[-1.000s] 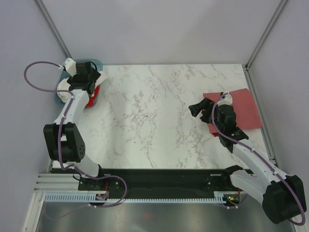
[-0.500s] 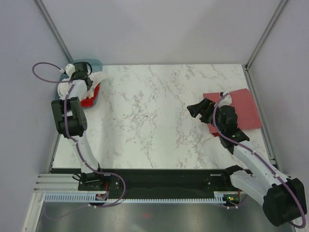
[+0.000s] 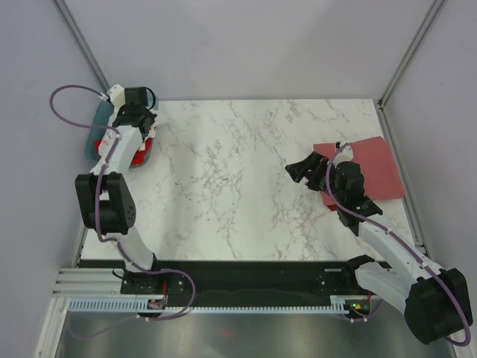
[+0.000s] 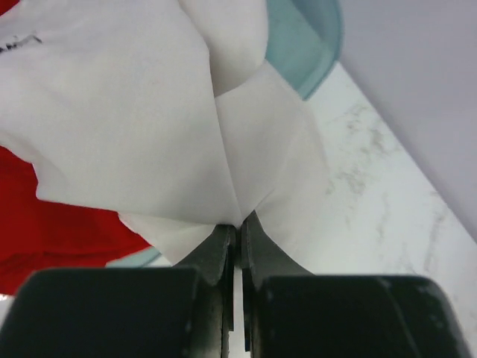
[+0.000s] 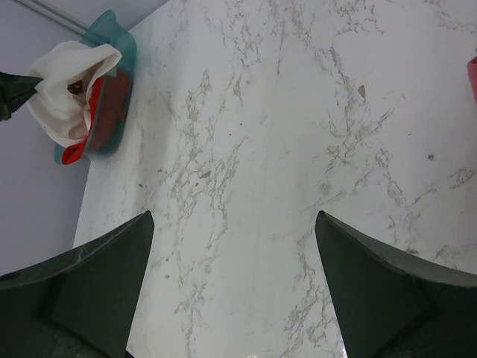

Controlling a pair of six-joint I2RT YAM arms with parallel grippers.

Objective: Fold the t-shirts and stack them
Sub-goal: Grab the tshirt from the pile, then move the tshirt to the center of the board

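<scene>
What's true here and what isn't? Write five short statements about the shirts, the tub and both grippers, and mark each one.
1. The left gripper is shut on the white t-shirt. True.
2. The right gripper holds the brick-red t-shirt. False: its jaws stand wide open and empty over the marble table.
3. The brick-red t-shirt lies on the table's right side. True.
4. The teal tub is empty. False: a bright red t-shirt lies in it.
5. The teal tub stands at the table's far right corner. False: it stands at the far left corner.
</scene>
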